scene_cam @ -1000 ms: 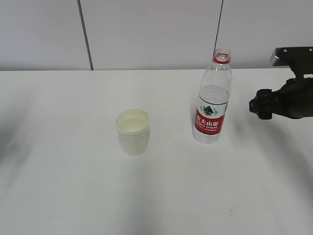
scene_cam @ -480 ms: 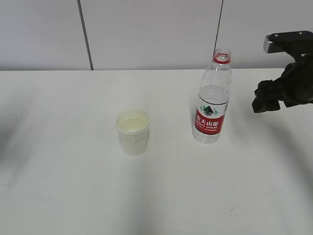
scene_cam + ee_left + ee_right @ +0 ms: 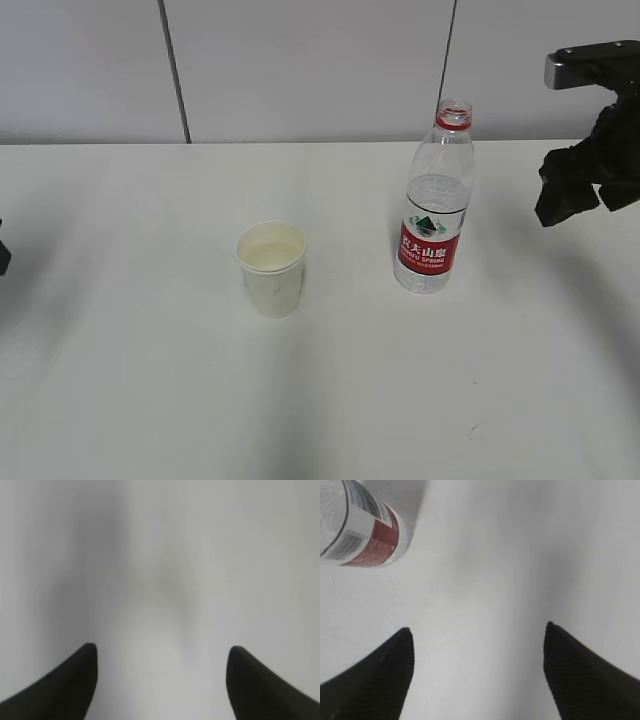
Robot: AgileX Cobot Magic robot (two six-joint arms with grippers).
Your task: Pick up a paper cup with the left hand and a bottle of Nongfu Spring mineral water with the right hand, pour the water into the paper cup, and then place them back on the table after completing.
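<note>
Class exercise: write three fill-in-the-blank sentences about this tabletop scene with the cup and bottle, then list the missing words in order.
1. The bottle has no ____ on its neck.
2. The paper cup stands to the ____ of the bottle in the exterior view.
3. The right hand is open and holds ____.

Missing words: cap; left; nothing

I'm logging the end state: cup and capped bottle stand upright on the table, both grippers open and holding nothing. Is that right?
Not quite: the bottle is uncapped; the exterior view shows its open neck above the red ring. The rest holds: the paper cup and bottle stand upright on the table, and the left gripper and right gripper are open and holding nothing.
</note>
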